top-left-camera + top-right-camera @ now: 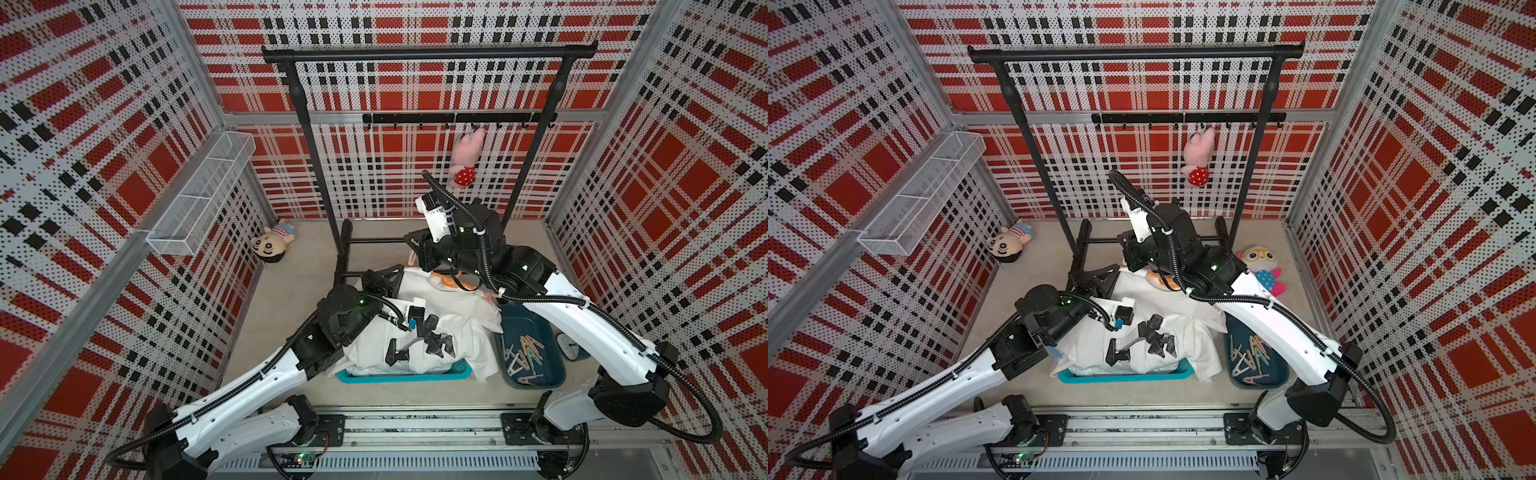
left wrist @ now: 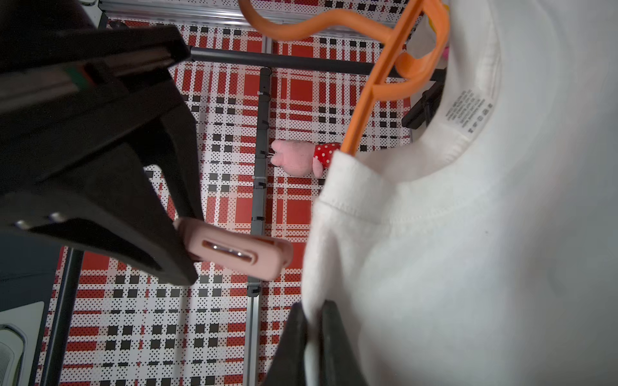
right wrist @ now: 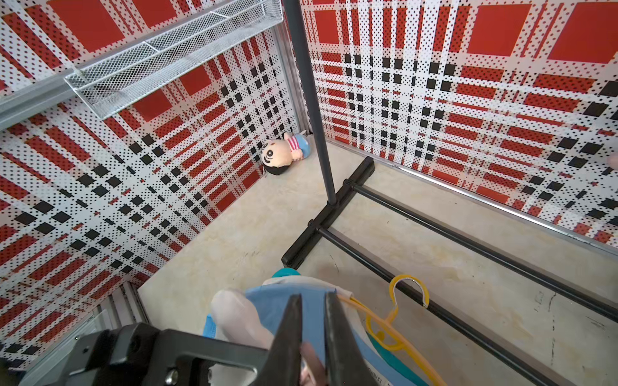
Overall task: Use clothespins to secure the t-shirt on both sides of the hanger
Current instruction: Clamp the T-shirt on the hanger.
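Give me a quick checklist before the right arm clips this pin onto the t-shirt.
1. Right gripper shut on pink clothespin: ok.
2. Left gripper pinching t-shirt edge: ok.
3. Orange hanger through the collar: ok.
4. Clothespin mouth opened for the fabric: cannot tell.
5. Clothespin on the t-shirt: not ok, a gap shows in the left wrist view.
6. Spare clothespins in the tray: ok.

Left arm and right arm extended, jaws closed.

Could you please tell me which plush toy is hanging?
The pink pig, hanging from the hook rail; the boy doll and the owl toy are on the floor.
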Tool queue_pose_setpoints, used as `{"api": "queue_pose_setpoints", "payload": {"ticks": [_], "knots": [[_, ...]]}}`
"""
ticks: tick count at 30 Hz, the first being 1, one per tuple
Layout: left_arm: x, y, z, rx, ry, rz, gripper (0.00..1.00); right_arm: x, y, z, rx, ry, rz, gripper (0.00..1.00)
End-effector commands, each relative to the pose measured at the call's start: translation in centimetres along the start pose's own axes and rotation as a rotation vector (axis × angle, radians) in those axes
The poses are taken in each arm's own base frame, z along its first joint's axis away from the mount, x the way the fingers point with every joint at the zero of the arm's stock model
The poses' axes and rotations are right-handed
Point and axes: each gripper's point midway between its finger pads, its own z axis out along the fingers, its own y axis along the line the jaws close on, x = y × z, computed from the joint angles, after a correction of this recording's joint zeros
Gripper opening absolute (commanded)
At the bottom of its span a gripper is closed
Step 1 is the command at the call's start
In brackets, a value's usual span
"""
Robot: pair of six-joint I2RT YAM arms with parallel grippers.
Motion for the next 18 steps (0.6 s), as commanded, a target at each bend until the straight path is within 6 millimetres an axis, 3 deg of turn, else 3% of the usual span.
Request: {"api": "queue_pose_setpoints", "payload": {"ticks": [1, 18], "knots": [[-0.2, 2.7, -0.3, -0.07, -0.005, -0.005, 0.0, -0.1, 0.5, -0.3, -0.008, -0.011, 0.007, 0.0], [-0.2, 2.7, -0.3, -0.074, 0.005, 0.005, 0.0, 2.4, 1.3, -0.3, -0.039, 0.038, -0.016, 0.0]]}}
